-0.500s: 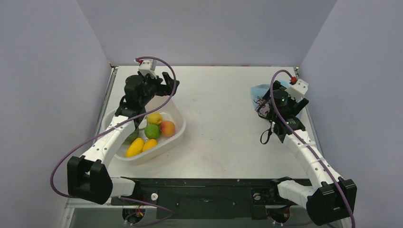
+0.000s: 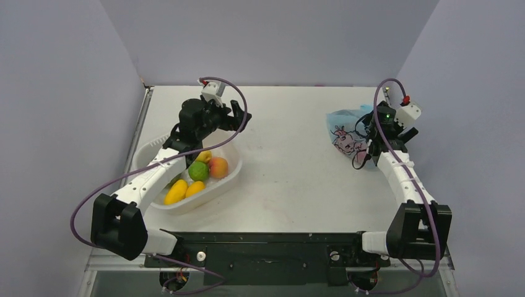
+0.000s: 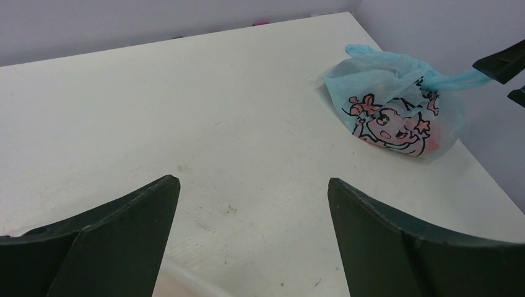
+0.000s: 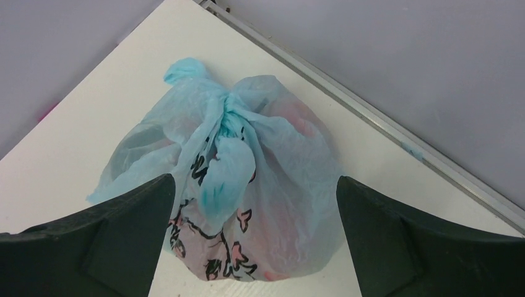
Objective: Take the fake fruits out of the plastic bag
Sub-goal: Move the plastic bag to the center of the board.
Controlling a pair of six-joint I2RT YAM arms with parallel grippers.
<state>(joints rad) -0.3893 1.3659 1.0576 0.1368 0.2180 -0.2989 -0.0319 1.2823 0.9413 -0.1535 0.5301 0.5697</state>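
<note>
Both spread, left pincer (image 3: 251,182) past white tub (image 2: 226,180), right pincer (image 4: 254,178) facing knotted plastic bag (image 4: 285,161) by wall (image 4: 402,55)

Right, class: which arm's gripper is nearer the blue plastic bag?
The right. Its gripper hangs just over the plastic bag, jaws open; the left gripper is across the table, by the white tub.

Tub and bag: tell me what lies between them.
Nothing: only bare table separates the tub from the bag, as the top view and left wrist view show.
</note>
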